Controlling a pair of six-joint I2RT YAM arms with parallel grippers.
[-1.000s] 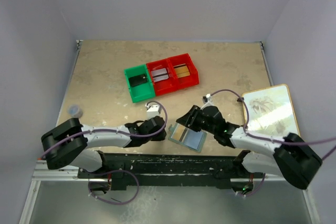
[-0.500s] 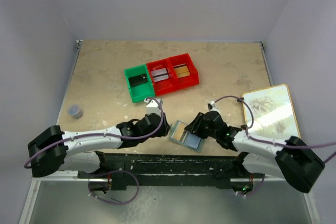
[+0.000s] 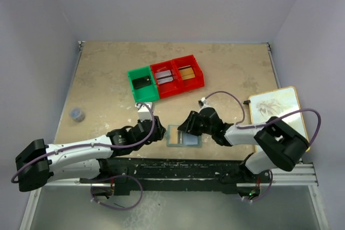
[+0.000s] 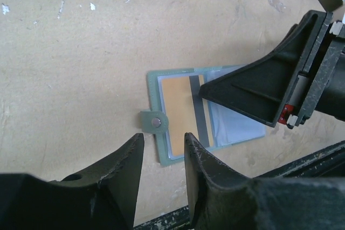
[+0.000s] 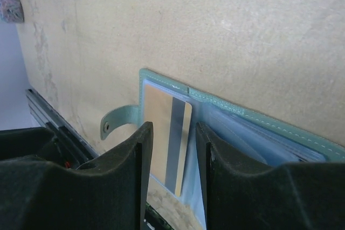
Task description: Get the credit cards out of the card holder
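Observation:
The light blue card holder (image 3: 184, 137) lies open and flat near the table's front edge. A gold credit card (image 4: 178, 111) with a grey stripe shows in its left clear sleeve. My right gripper (image 3: 184, 126) hovers over that panel, open. In the right wrist view its jaws (image 5: 173, 130) straddle the card (image 5: 161, 109) with a gap on each side. My left gripper (image 4: 164, 149) is open and empty, just short of the snap tab (image 4: 153, 122) on the holder's left edge. The right gripper's finger (image 4: 253, 87) covers part of the blue sleeves (image 4: 234, 127).
A green bin (image 3: 143, 85) and two red bins (image 3: 178, 76) stand at mid-table, each with a card inside. A framed picture board (image 3: 277, 112) lies at the right edge. A small grey object (image 3: 77, 113) sits at the left. The black rail (image 3: 178, 165) runs just below the holder.
The left gripper has opened and now sits beside the snap tab. The right gripper moved down over the card. The holder slid left and turned square to the table's edge.

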